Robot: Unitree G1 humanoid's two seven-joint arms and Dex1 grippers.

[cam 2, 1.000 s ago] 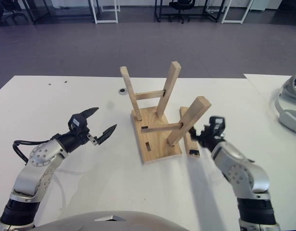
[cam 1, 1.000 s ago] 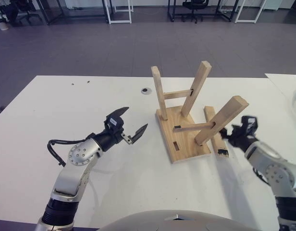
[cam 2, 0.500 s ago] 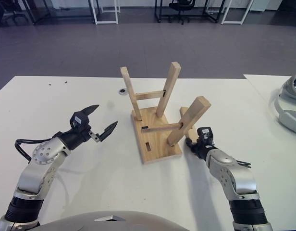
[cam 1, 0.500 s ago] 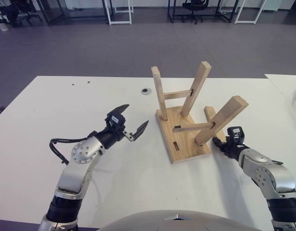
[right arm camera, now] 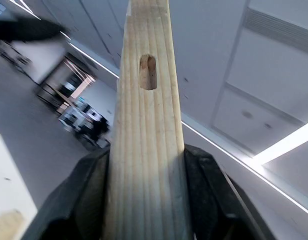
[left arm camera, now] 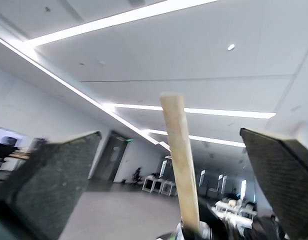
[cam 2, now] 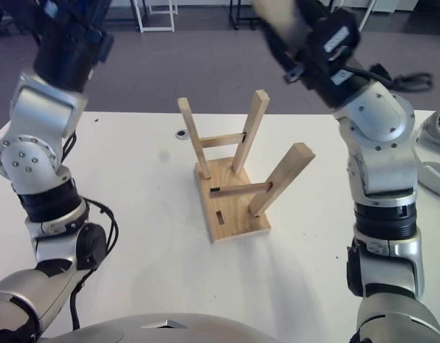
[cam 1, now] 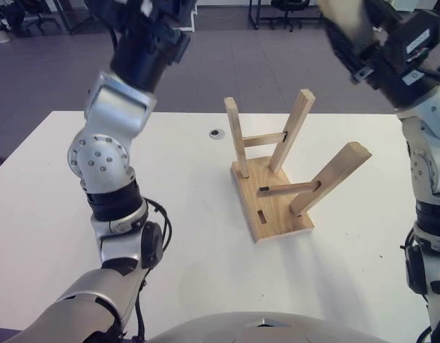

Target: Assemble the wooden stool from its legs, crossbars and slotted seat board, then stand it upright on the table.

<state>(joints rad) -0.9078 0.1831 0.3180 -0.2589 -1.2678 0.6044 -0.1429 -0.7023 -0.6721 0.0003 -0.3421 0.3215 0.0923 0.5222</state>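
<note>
Lying upside down on the white table [cam 1: 170, 236], the partly built pale wooden stool [cam 1: 277, 179] rests on its flat slotted seat board [cam 1: 283, 219], a little right of the table's middle. Three square wooden legs rise from the board. The far left leg [cam 1: 236, 139] and the far right leg [cam 1: 292, 132] are joined by a short crossbar [cam 1: 264, 141]. The near leg [cam 1: 331, 179] tilts to the right, and a second crossbar [cam 1: 288, 189] runs from it leftward, its dark-tipped end over the board. One rectangular slot [cam 1: 262, 215] near the board's front left corner is open. A small dark round hole [cam 1: 218, 133] sits in the tabletop just beyond the stool. Both arms are held high above the table, well apart from the stool. The right gripper [right arm camera: 146, 200] pinches a fourth pale wooden leg [right arm camera: 146, 115], its black fingers [right arm camera: 84, 200] pressed against two opposite faces, and an oval hole in the wood faces the wrist camera. The left gripper [left arm camera: 170, 145] is up at the left side with its dark fingers [left arm camera: 54, 185] spread wide and nothing between them. That same held leg shows farther off through the gap, not touching them.
</note>
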